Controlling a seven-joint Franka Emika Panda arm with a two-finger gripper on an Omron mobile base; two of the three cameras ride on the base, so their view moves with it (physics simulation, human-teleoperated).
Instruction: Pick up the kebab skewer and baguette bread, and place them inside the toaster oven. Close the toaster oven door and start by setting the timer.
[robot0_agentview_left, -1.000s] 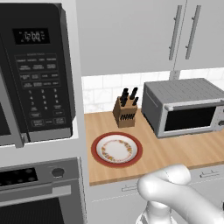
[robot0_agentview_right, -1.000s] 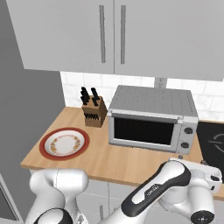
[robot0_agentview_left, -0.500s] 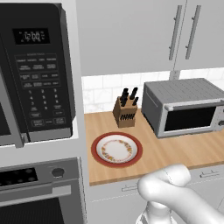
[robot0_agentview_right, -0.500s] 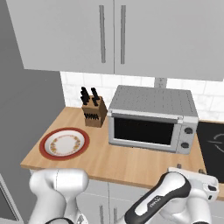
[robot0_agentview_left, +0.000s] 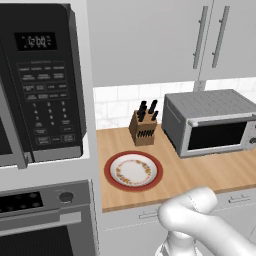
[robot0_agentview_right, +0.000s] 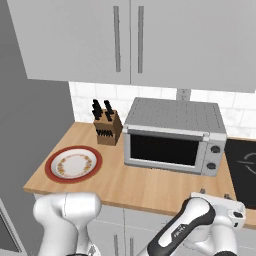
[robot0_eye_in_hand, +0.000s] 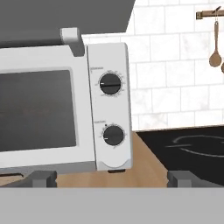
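The open claw (robot0_eye_in_hand: 111, 177) faces the toaster oven's (robot0_eye_in_hand: 65, 113) 2 dials (robot0_eye_in_hand: 110, 84), which look tiny from the base. Its door (robot0_eye_in_hand: 35, 109) is cut off left of the claw.

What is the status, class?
Pincer open, empty, facing grey metal toaster oven. Dark glass door shut. Two black dials ahead, nothing between.

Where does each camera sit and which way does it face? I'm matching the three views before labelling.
Left base view: behind the arm's left, looking down at the wooden counter, black microwave and red-rimmed plate; white arm at lower right.
Right base view: behind its right, over the grey ribbed-top toaster oven; arm at lower left.
Hand view: low, facing the oven's shut dark glass door and two dials; open fingers at bottom.
All views share the oven.
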